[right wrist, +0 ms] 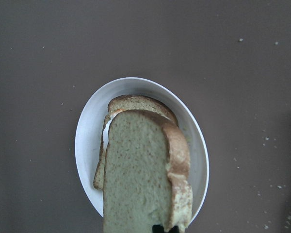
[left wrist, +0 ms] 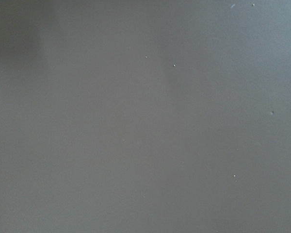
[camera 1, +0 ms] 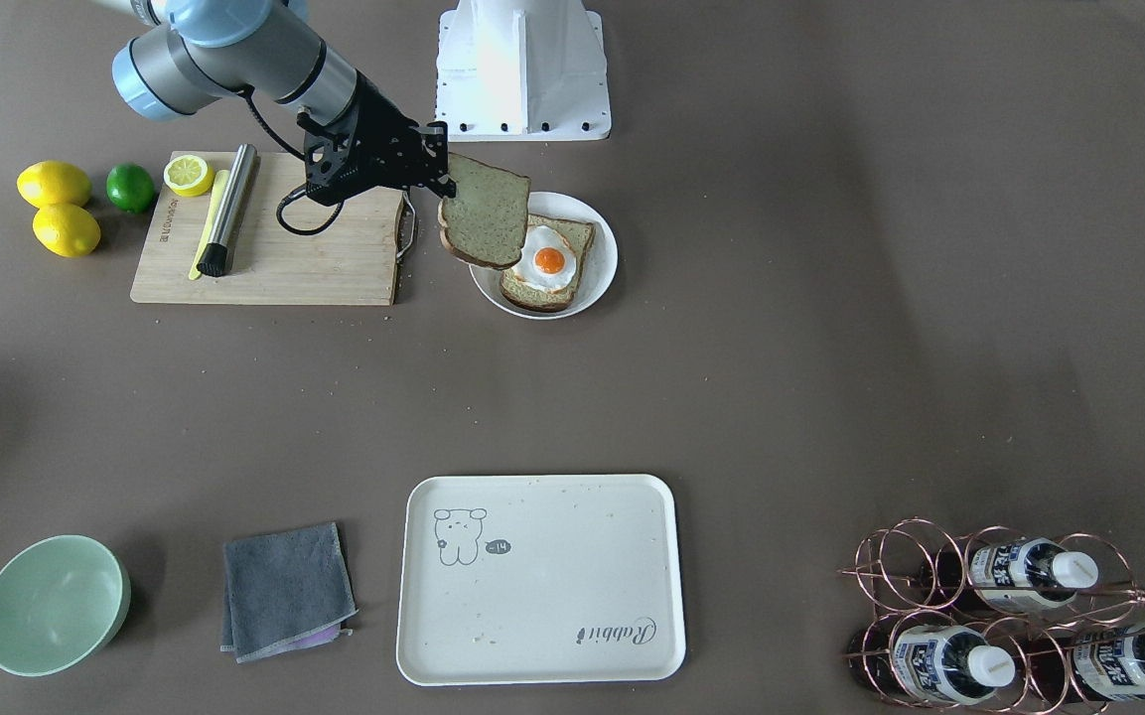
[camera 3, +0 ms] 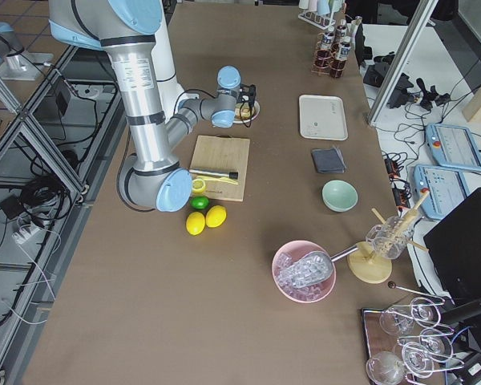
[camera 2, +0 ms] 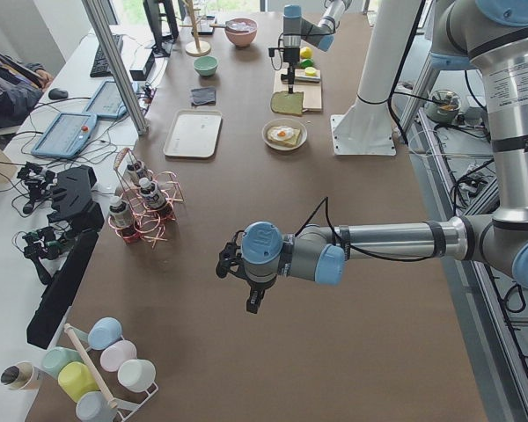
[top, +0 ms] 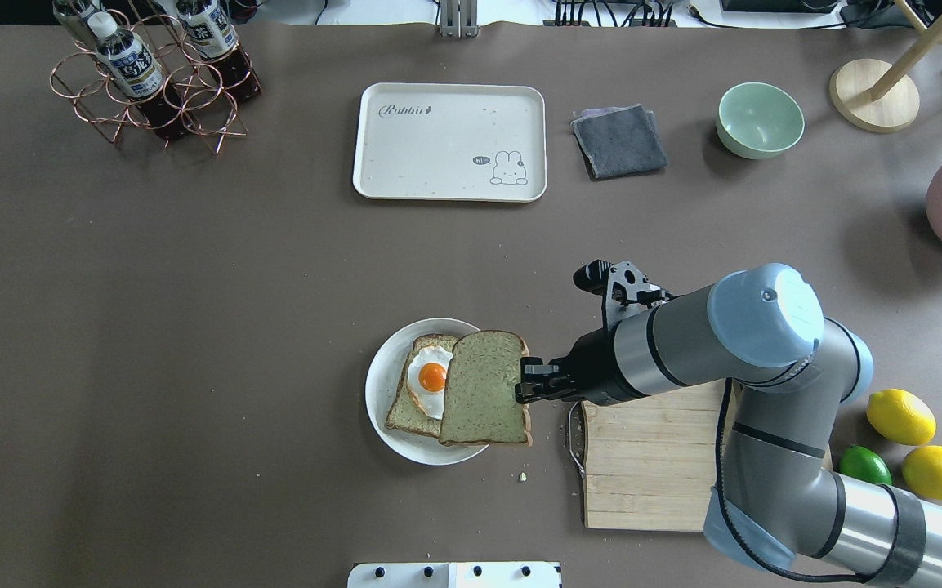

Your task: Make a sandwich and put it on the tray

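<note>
My right gripper [camera 1: 447, 175] [top: 523, 383] is shut on the edge of a greenish-tan bread slice [camera 1: 486, 214] [top: 483, 388] [right wrist: 136, 179]. It holds the slice tilted, just above the round white plate [camera 1: 604, 260] [top: 379, 404]. On the plate lies a second slice [camera 1: 530, 295] [top: 404, 416] with a fried egg [camera 1: 549, 260] [top: 431, 377] on top. The held slice overlaps part of the egg. The cream tray [camera 1: 552, 606] [top: 438, 143] sits apart, empty. My left gripper [camera 2: 252, 302] hangs over bare table, seen only in the exterior left view; it is open.
A wooden cutting board [camera 1: 274, 263] [top: 650, 465] with a steel-handled knife [camera 1: 230, 209] and a lemon half lies beside the plate. Lemons and a lime [top: 864, 464] lie beyond it. A grey cloth [camera 1: 284, 591], green bowl [camera 1: 54, 604] and bottle rack [camera 1: 1009, 616] flank the tray.
</note>
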